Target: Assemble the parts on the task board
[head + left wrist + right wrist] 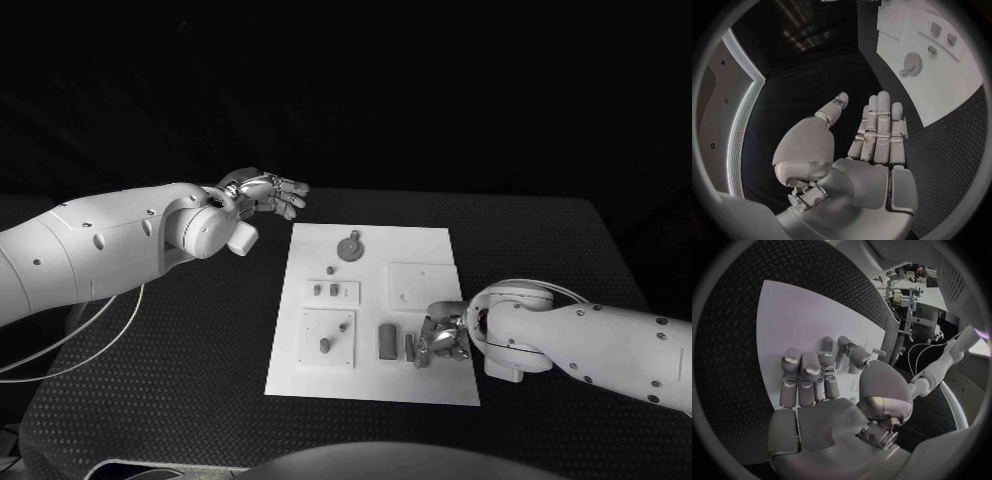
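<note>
White rectangular task board (418, 385) lies mid black counter (173, 400), small grey parts (387, 340) on it. L hand (267, 192) hovers off board's far-left corner, fingers (879, 125) released, straight. R hand (440, 340) hovers at board's near-right edge beside parts; fingers (804, 375) extended; grasp cannot be told.

The board (433, 250) looks like matt, smooth white plastic. The table (173, 400) is black with a rough, dimpled weave. Both hands (873, 145) (817, 385) look like brushed metal with a soft sheen; the arms (87, 250) are glossy white plastic.

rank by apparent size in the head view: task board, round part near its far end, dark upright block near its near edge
1. task board
2. round part and dark block: too alike to rank.
</note>
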Robot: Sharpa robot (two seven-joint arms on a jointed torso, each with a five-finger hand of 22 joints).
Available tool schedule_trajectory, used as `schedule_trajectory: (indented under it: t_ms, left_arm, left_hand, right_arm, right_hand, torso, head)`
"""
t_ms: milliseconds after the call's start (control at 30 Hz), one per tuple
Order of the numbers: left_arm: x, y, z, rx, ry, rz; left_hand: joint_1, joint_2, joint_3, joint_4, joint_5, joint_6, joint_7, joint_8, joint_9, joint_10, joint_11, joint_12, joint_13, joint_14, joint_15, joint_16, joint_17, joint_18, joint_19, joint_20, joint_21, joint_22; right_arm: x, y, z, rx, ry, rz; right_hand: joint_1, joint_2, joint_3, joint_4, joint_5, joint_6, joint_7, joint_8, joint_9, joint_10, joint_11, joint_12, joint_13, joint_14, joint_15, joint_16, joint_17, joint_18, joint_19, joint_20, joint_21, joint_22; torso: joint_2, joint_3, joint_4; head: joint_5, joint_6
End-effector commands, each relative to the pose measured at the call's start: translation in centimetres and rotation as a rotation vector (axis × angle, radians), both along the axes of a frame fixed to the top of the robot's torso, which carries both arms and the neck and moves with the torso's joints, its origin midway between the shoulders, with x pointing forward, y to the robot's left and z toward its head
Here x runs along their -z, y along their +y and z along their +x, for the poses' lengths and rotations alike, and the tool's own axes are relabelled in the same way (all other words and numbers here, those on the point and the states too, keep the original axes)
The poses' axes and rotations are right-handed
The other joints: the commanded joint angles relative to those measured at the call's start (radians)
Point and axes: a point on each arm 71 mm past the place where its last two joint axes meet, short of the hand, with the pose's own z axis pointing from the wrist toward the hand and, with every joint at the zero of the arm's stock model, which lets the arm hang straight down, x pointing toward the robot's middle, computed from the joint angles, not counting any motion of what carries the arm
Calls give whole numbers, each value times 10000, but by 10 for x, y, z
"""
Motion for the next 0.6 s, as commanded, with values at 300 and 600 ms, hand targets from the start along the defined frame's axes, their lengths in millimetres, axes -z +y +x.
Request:
schedule_trajectory:
  t_ms: [300,600]
  left_arm:
    - [-1,-2,0,189,-29,-11]
    - [-1,-1,0,169,-29,-1]
  left_hand:
    - [-61,46,4,74,22,-14,42,70,-14,-71,-29,67,-15,11,43,-72,19,72,66,-35,-70,15]
    - [-57,47,5,73,22,-16,42,70,-14,-73,-28,69,-16,12,43,-76,23,72,66,-35,-73,18]
  right_arm:
    - [4,-6,-2,210,274,20]
    - [2,-8,-6,301,384,440]
  right_hand:
    - [112,-174,-109,-51,225,-7,67,-52,-57,76,-1,-55,24,-15,-29,32,-29,278,-64,16,21,-26]
    - [87,-396,-381,-36,437,-34,80,-51,-88,69,12,-79,35,-22,-32,16,-49,278,-67,34,18,-52]
  torso:
    - [-5,4,-4]
    - [1,3,-1]
  head:
    - [13,8]
    - [26,11]
